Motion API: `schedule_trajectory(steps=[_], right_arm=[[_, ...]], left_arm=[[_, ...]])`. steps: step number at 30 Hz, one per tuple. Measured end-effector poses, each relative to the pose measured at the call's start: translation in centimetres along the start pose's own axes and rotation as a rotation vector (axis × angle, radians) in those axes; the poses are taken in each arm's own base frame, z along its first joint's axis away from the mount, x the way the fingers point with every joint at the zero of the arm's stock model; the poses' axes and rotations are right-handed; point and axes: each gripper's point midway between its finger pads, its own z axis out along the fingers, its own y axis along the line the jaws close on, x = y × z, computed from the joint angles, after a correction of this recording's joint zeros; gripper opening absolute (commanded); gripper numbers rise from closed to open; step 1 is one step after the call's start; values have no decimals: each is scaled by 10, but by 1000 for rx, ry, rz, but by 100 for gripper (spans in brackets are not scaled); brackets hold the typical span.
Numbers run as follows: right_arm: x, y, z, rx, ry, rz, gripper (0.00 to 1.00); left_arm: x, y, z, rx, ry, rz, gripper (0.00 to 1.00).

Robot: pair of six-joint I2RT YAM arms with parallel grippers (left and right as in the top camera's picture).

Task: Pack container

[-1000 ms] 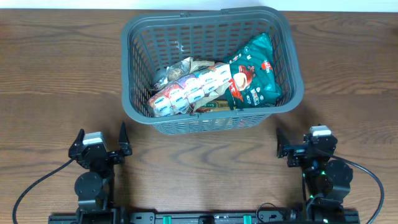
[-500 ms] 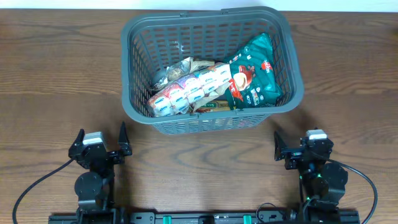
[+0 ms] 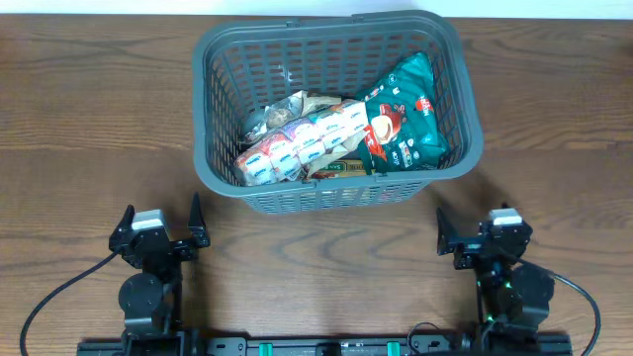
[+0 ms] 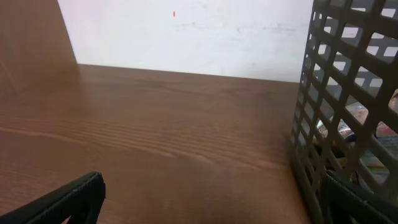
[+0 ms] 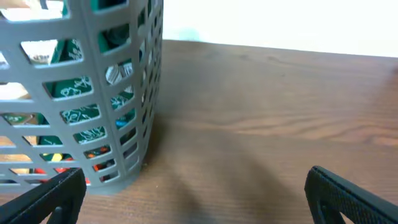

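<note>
Inside one container [image 3: 336, 195]: one green packet [image 3: 406, 121], one white packet [image 3: 297, 148] | left gripper [image 3: 161, 212], right gripper [image 3: 479, 222] spread

No legible text, green packet [image 3: 404, 119] printed (lettering too small), white packets [image 3: 297, 146] likewise

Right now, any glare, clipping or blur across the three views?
Overhead: even light, sharp, mild sheen on the green packet in the container. Left wrist: wall pale with marks readable, table grain crisp. Right wrist: wall blown to white, right gripper's fingers dark and soft.
</note>
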Motion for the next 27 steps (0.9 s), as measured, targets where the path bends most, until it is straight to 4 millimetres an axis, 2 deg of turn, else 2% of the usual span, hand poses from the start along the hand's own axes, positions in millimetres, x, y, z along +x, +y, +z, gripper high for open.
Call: schedule_trajectory(steps=[7, 13, 27], right_arm=[[-11, 1, -4, -2, -53, -10, 99], [-12, 10, -4, -40, -56, -16, 99], [-12, 10, -4, -40, -57, -16, 99]], left_arm=[[0, 0, 0, 0, 0, 0, 99], [0, 0, 0, 0, 0, 0, 99], [0, 0, 0, 0, 0, 0, 99]])
